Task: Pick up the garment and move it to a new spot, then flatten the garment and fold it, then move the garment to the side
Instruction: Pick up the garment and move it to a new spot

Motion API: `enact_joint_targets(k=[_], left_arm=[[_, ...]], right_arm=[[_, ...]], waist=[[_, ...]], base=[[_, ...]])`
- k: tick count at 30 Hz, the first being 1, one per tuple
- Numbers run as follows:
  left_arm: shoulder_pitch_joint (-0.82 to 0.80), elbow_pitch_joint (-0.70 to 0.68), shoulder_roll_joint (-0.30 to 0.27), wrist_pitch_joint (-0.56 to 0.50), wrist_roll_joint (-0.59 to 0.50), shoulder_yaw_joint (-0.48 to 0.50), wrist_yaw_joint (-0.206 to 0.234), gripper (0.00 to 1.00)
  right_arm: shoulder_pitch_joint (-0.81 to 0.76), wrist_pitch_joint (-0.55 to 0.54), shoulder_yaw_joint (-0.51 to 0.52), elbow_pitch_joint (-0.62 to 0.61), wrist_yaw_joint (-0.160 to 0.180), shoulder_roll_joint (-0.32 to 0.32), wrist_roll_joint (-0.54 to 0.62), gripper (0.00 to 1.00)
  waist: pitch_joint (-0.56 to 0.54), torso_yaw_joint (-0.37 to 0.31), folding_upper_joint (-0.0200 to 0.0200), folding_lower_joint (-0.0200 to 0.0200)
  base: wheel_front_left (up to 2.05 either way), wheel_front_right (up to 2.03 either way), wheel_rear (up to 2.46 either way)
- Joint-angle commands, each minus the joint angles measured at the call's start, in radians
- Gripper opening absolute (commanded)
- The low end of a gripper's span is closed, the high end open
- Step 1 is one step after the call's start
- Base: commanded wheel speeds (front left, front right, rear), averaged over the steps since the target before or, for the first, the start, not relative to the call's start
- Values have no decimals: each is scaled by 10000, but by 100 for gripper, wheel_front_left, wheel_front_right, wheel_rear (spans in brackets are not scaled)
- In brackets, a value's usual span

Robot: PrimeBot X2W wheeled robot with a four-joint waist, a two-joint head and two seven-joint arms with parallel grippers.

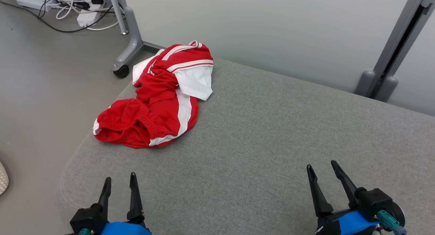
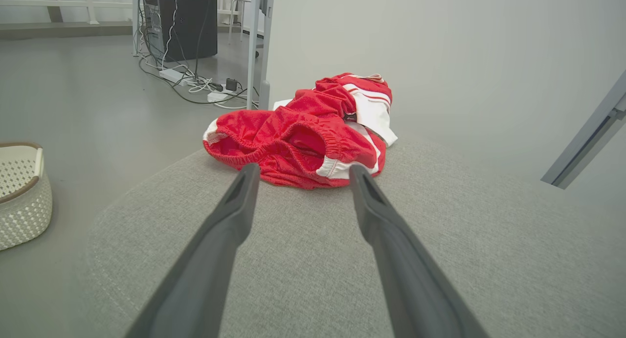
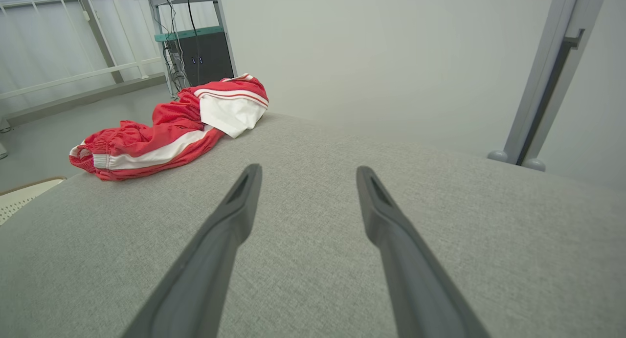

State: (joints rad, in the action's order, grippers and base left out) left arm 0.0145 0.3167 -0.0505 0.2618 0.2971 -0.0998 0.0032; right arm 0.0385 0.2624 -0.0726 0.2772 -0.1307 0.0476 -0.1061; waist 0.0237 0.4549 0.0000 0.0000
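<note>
While the crumpled red-and-white garment [image 1: 159,99] lies bunched at the far left corner of the grey table [image 1: 272,143], left gripper [image 1: 120,184] and right gripper [image 1: 322,172] wait near the front edge, jaws wide apart and empty, apparently poised for the pickup

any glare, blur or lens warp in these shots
Head view: soft even light, no glare, garment sharp with only a faint shadow. Left wrist view: left claw looms large and slightly soft. Right wrist view: wide-angle lens bows the far edge of the table.
</note>
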Motion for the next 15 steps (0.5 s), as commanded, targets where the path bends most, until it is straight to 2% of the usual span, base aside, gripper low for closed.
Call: enact_joint_targets(k=[1, 9, 13, 15], left_arm=[[6, -49, 2, 49, 31, 82, 57, 100], [-186, -364, -42, 50, 104, 750, 21, 100], [-897, -660, -637, 50, -190, 1230, -99, 100], [-1485, -709, -960, 49, -189, 1332, -334, 100]], right_arm=[[49, 38, -7, 22, -1, 49, 41, 100], [220, 38, -29, -33, -1, 47, 244, 100], [230, 38, 142, -14, -1, 47, 502, 100], [267, 38, 223, -38, -1, 46, 604, 100]], waist=[[103, 109, 0, 0], [405, -196, 0, 0], [629, -397, 0, 0], [720, -468, 0, 0]], base=[[0, 0, 0], [0, 0, 0], [0, 0, 0], [0, 0, 0]])
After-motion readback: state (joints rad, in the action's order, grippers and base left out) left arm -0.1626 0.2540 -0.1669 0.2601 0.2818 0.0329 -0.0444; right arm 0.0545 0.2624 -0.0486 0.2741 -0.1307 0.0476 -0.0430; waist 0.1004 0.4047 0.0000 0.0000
